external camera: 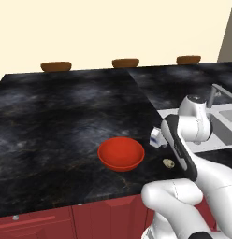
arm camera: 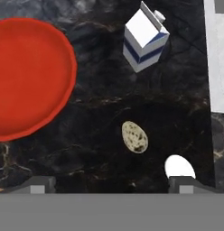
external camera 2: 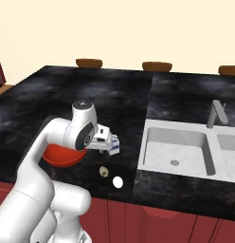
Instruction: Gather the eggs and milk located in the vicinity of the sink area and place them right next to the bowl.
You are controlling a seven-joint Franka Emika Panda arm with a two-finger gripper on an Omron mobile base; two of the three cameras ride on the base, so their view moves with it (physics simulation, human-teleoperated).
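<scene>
The bowl sits on the black counter, near the front edge and left of the other items. The milk stands upright on the counter between the bowl and the sink, apart from both; in the left base view the arm partly hides the carton. The speckled egg lies on the counter nearer the front edge than the milk, just right of the bowl and not touching it. The white egg lies further right, close to the front edge and near the sink's left rim, apart from the speckled egg. In the right base view both eggs lie between the bowl and the sink's front left corner.

The gripper hangs above the counter over the eggs, looking down on them. Its fingers are spread wide and hold nothing; the right fingertip overlaps the white egg in the hand view, and whether it touches it cannot be told. The faucet stands at the sink's rear edge.
</scene>
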